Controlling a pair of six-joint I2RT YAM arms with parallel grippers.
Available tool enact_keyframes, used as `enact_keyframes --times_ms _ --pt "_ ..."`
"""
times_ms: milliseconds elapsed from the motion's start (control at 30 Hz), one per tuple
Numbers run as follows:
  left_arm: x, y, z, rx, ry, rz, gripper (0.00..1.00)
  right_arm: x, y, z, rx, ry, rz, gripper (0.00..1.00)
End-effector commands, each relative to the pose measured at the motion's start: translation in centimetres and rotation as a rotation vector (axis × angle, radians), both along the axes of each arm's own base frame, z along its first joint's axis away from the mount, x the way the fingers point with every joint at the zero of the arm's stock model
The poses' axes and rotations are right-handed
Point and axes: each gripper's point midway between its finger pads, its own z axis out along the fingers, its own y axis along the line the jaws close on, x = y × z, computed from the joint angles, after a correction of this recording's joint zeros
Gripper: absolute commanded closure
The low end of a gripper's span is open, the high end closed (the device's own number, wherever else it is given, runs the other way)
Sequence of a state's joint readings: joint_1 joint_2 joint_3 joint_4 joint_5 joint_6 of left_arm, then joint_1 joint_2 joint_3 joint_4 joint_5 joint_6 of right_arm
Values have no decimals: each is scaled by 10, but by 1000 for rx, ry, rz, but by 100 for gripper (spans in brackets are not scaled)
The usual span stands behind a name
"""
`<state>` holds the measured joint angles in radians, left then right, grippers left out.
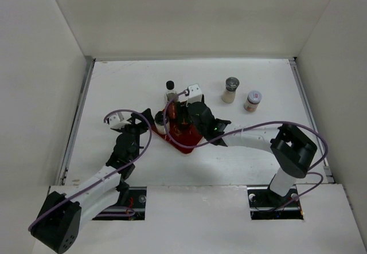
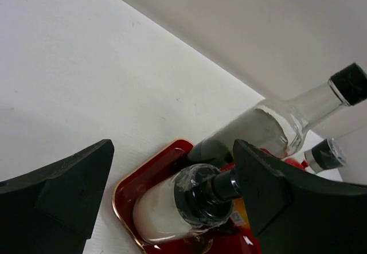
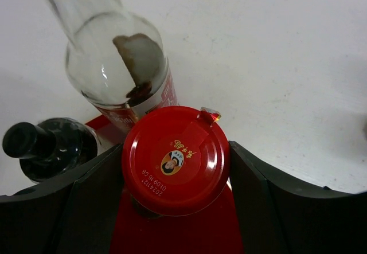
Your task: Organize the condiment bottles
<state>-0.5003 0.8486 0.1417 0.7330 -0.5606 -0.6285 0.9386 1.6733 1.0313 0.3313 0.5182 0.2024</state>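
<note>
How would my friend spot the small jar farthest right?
Start at the red tray in the middle. Two jars stand apart to its right; the small jar is the outer one, squatter than the grey-capped shaker, with a red label.

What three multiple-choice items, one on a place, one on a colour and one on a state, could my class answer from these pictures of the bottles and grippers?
1. Where do the grey-capped shaker and the small labelled jar stand?
A. inside a gripper
B. on the table, right of the tray
C. on the tray

2. What colour is the lid between the right gripper's fingers?
A. black
B. grey
C. red

3. How is the left gripper?
A. open
B. shut on a bottle
C. out of view

Answers:
1 B: the top view shows both on bare table, apart from the tray.
2 C: the right wrist view shows a red lid.
3 A: a wide gap shows between its left finger and the white shaker.
</note>
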Motion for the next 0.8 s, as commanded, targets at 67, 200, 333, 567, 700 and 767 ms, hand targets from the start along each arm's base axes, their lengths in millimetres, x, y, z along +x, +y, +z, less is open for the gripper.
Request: enact_keyframes --times_ms 67,200,333,567,700,767 --pt "-1 23 -2 -55 -3 85 19 11 25 55 211 -114 -1 45" --pt "0 31 -10 -86 25 107 26 3 23 46 201 -98 5 31" --pt "3 35 -20 -97 60 120 31 -6 12 53 207 -103 3 8" --pt "10 31 -43 -126 142 92 61 -35 -28 56 232 -68 -5 3" --pt "15 28 -56 -142 193 78 72 -53 -58 7 206 69 -56 59" --pt "16 26 -63 -159 219 63 73 -62 -71 -23 179 173 -85 76"
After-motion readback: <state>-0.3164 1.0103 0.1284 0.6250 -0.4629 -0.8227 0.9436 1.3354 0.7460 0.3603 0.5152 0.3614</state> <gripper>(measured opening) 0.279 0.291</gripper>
